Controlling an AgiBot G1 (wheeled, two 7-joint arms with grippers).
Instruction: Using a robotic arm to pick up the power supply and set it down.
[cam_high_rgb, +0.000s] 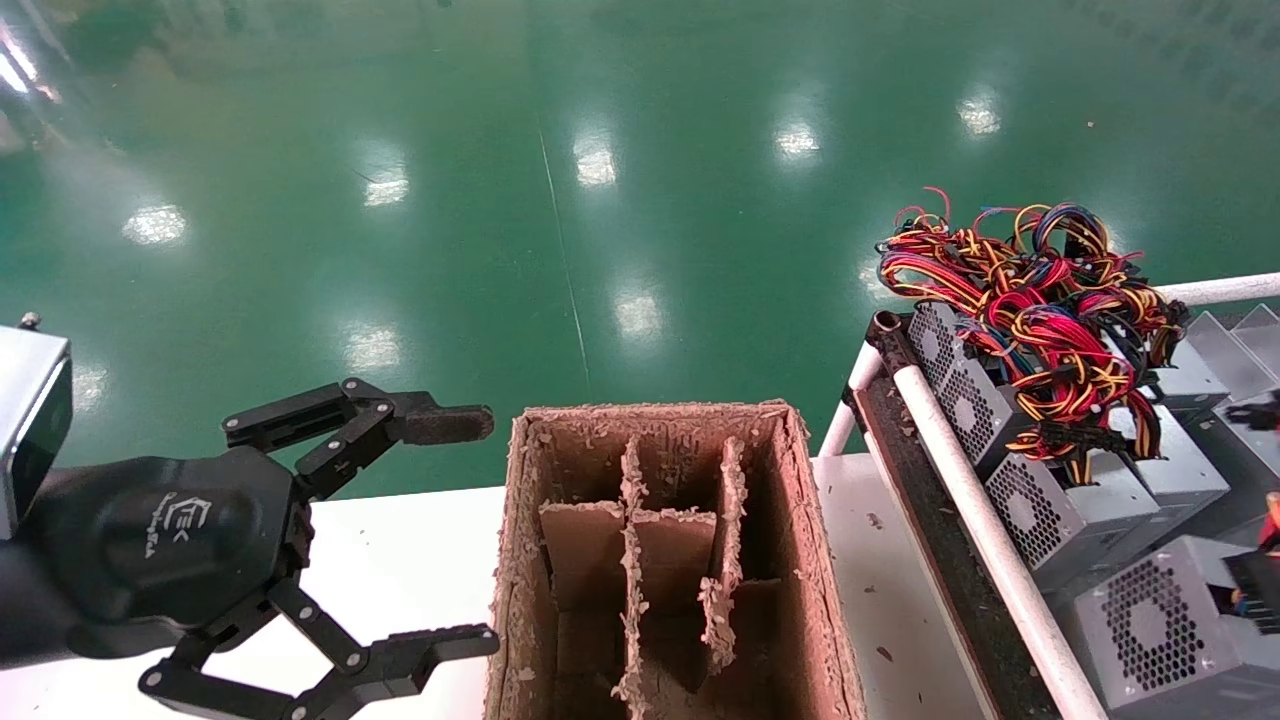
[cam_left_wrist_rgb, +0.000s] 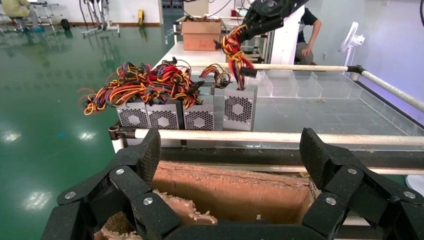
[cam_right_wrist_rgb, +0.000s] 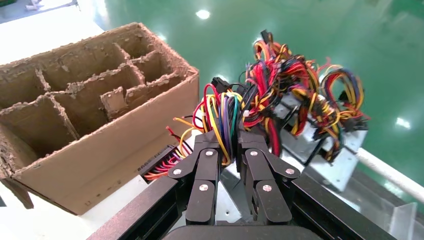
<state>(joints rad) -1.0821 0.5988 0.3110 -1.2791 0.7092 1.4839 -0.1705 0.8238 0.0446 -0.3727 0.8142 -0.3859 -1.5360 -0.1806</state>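
Observation:
The power supply (cam_high_rgb: 1150, 625) (cam_left_wrist_rgb: 239, 107) is a grey box with a honeycomb grille, the nearest one in a row on the rack at my right. Its bundle of red, yellow, blue and black wires (cam_right_wrist_rgb: 222, 117) rises from it. My right gripper (cam_right_wrist_rgb: 224, 142) (cam_left_wrist_rgb: 260, 20) is shut on that bundle above the box; it is outside the head view. I cannot tell whether the box has left the rack. My left gripper (cam_high_rgb: 462, 533) (cam_left_wrist_rgb: 230, 150) hangs open and empty beside the cardboard box, over the white table.
A worn cardboard box (cam_high_rgb: 800, 560) (cam_right_wrist_rgb: 115, 150) with dividers stands between the arms. Like grey boxes under a loose wire tangle (cam_high_rgb: 1030, 290) stand at one end of the rack behind a white rail (cam_high_rgb: 980, 500). A person (cam_left_wrist_rgb: 305, 30) sits far behind the rack.

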